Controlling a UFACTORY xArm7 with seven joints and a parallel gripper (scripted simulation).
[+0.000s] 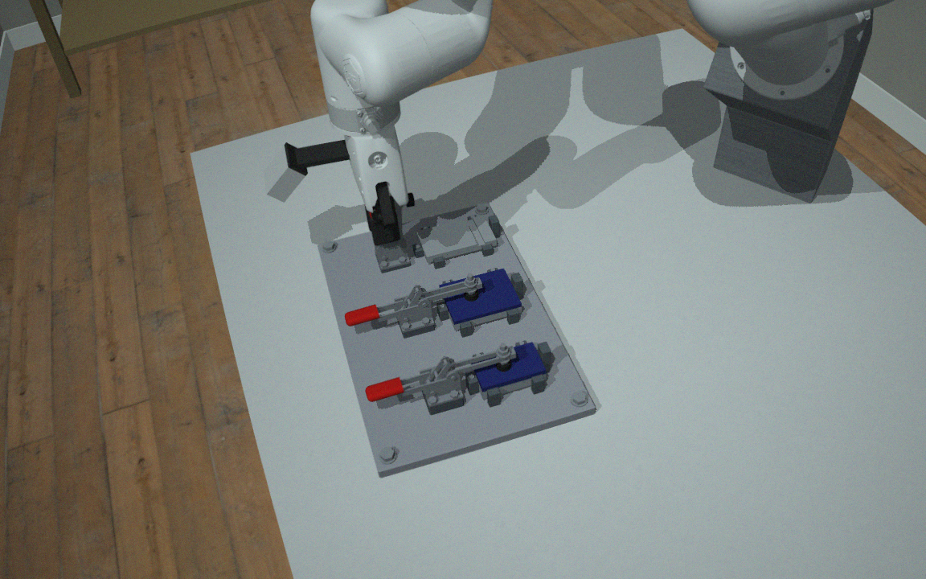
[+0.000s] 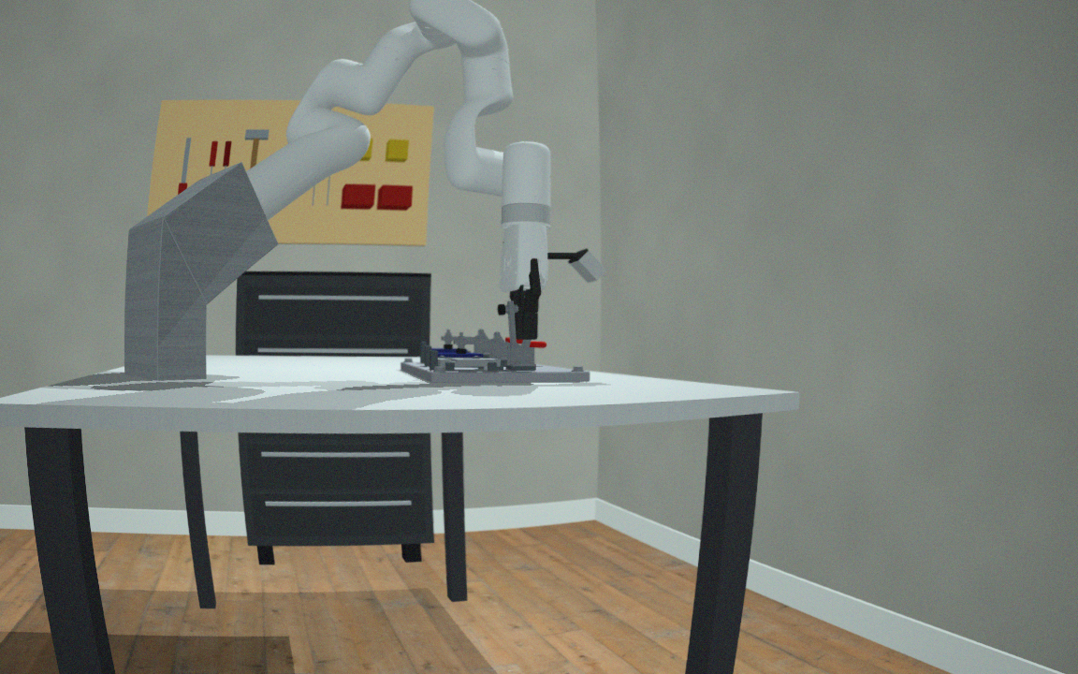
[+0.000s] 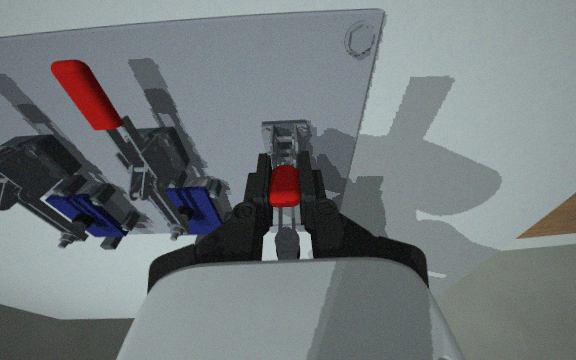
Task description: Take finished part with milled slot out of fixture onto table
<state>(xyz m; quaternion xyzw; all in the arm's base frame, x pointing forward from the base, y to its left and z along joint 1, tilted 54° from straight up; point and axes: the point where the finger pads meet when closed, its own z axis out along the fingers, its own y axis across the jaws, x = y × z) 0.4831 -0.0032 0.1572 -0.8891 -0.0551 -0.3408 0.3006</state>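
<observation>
A grey fixture plate (image 1: 452, 432) (image 2: 509, 374) (image 3: 248, 65) lies on the white table (image 1: 739, 359). My gripper (image 1: 385, 224) (image 2: 526, 322) (image 3: 284, 168) is shut on the red handle (image 3: 284, 187) of the far toggle clamp (image 1: 394, 257), and the handle stands upright. The grey finished part (image 1: 456, 241) lies in the far nest just right of that clamp, with no clamp arm on it. Two blue blanks (image 1: 484, 296) (image 1: 517, 365) (image 3: 195, 217) (image 3: 85, 220) sit in the middle and near nests. Their clamp arms lie on them, and their red handles (image 1: 361, 315) (image 1: 383, 390) lie flat.
The arm's grey pedestal (image 1: 776, 122) (image 2: 179, 276) stands at the table's far right. The wrist camera bracket (image 1: 315, 154) sticks out left of the gripper. The table's left edge runs close to the plate, with wooden floor (image 1: 92, 323) beyond it.
</observation>
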